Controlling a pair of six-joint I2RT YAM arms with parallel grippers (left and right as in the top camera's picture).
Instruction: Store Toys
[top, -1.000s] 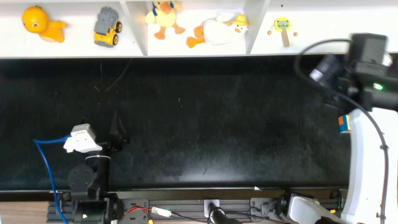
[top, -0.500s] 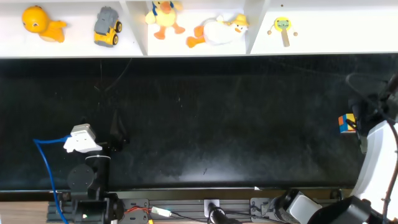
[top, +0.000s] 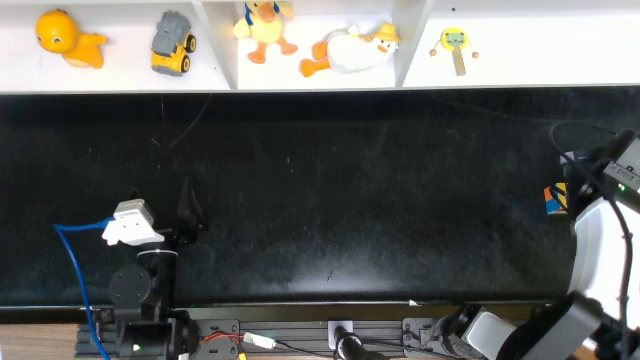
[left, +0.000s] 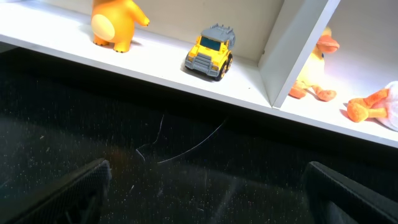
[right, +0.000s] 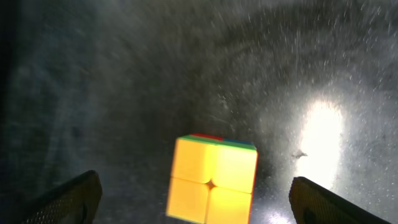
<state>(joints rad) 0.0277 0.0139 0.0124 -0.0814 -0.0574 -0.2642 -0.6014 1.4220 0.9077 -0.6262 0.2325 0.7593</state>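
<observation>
A small multicoloured cube (top: 552, 199) lies on the black mat near the table's right edge. In the right wrist view its yellow face (right: 211, 180) sits between my right gripper's (right: 194, 182) spread fingers, untouched. From above, the right gripper (top: 574, 188) is open and hangs right over the cube, partly covering it. My left gripper (top: 188, 212) rests open and empty at the lower left of the mat; in its wrist view the left gripper (left: 208, 168) faces the white shelf (left: 249, 93) with a yellow truck (left: 209, 52) on it.
The white shelf (top: 320, 78) along the back holds an orange duck (top: 66, 38), a yellow truck (top: 172, 45), a yellow plush duck (top: 264, 28), a white plush duck (top: 349, 50) and a green frog toy (top: 455, 44). A blue cable (top: 85, 262) trails by the left arm's base.
The right arm has swung down from the upper right and lowered its gripper over the cube, which stays where it was. The left arm has not moved.
</observation>
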